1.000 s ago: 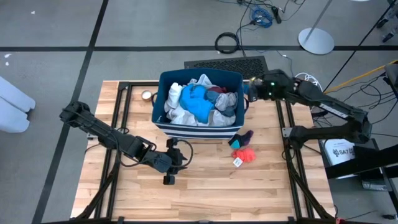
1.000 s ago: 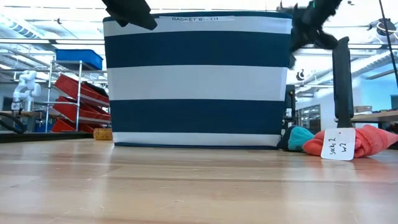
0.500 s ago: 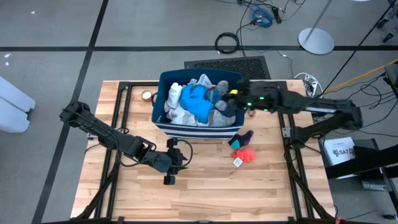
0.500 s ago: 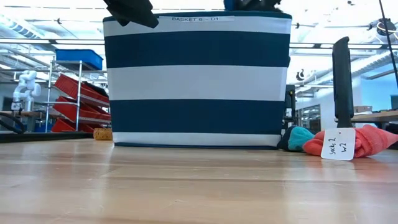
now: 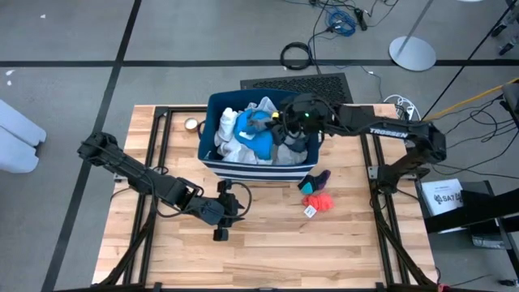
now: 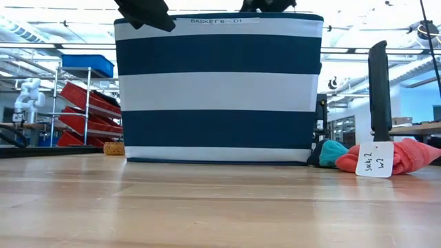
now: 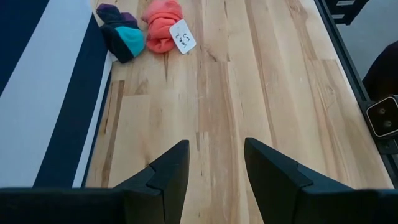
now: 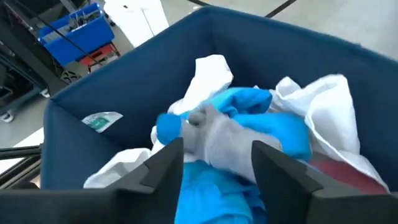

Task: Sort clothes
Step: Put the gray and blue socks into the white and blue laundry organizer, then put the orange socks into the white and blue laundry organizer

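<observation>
The clothes lie heaped in a navy bin with white stripes (image 5: 212, 101): a teal-blue piece (image 8: 261, 106), white pieces (image 8: 323, 99) and a grey piece (image 8: 217, 134). My right gripper (image 8: 217, 149) reaches over the bin (image 5: 276, 126), open, with the grey piece just ahead of its fingers. A dark sock with a teal toe (image 5: 318, 178) and a red-pink sock with a paper tag (image 5: 319, 201) lie on the table right of the bin. My left gripper (image 7: 214, 146) hangs open above the table in front of the bin (image 5: 235, 209), with nothing between its fingers. My right gripper stands open over the grey piece (image 8: 217, 134) on top of the heap, coming from the table's right and slanting down. I cannot tell whether its fingers touch the cloth.
A small roll of tape (image 5: 192, 124) sits left of the bin. Black frame rails (image 5: 156, 162) run along the table's left and right sides, and a black post (image 6: 379, 89) stands at the right. Bare wood (image 5: 268, 251) lies in front of the bin.
My right gripper has swung from the bin's far right corner toward the table's left, out over the clothes in the bin, and its wrist has rolled on the way. My left arm has kept still.
</observation>
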`<state>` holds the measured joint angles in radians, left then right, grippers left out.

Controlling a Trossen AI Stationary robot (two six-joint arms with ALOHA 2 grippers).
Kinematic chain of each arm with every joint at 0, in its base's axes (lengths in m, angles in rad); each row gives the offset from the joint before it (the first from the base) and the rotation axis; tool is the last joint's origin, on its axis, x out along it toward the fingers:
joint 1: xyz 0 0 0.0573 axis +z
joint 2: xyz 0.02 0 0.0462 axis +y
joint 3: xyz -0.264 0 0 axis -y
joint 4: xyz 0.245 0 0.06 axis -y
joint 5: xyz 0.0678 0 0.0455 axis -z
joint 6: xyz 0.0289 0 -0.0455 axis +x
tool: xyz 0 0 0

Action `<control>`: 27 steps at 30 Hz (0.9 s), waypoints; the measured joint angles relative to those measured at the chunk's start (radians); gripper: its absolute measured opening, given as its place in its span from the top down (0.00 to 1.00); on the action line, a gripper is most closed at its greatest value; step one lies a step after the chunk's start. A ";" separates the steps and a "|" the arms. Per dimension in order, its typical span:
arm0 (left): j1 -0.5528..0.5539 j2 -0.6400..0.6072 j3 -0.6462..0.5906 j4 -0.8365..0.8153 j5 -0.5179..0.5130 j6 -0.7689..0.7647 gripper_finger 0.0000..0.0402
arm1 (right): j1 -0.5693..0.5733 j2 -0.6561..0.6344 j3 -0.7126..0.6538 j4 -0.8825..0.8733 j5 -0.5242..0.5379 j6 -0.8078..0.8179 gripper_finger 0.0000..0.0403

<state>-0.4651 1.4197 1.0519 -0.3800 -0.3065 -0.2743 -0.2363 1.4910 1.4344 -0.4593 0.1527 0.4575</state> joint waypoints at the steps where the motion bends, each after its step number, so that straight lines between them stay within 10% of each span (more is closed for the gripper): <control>1: 0.000 0.000 0.000 0.000 0.000 0.000 0.59 | 0.000 0.013 0.029 -0.023 0.000 -0.002 0.55; 27: -0.008 -0.066 0.000 -0.177 0.018 -0.048 0.59 | 0.220 0.031 0.348 -0.815 0.121 0.051 0.49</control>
<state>-0.4728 1.3537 1.0517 -0.5574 -0.2890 -0.3219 -0.0159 1.5223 1.7828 -1.2748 0.2740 0.5085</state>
